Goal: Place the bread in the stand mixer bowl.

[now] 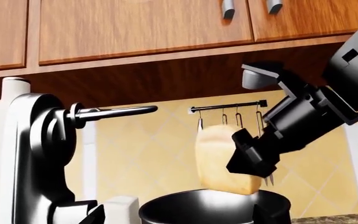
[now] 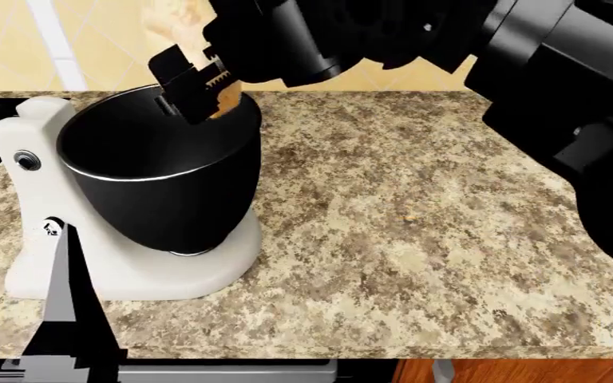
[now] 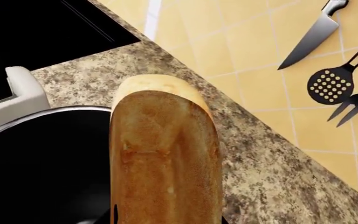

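My right gripper (image 1: 253, 161) is shut on the bread (image 1: 219, 158), a pale tan slice held upright with its lower end just above the far rim of the stand mixer bowl (image 1: 210, 207). In the head view the right gripper (image 2: 195, 84) and bread (image 2: 224, 100) are over the back edge of the glossy black bowl (image 2: 157, 183). In the right wrist view the bread (image 3: 163, 154) partly overlaps the bowl (image 3: 36, 163) and the counter. My left gripper (image 1: 179, 220) is open and empty, low beside the mixer, facing the bowl.
The white mixer base (image 2: 125, 271) and raised mixer head (image 1: 17, 149) stand at the counter's left. A knife (image 3: 309, 35) and utensils (image 3: 331, 84) hang on the tiled wall. Wooden cabinets (image 1: 141, 28) are overhead. The speckled counter (image 2: 424, 239) ends at a front edge.
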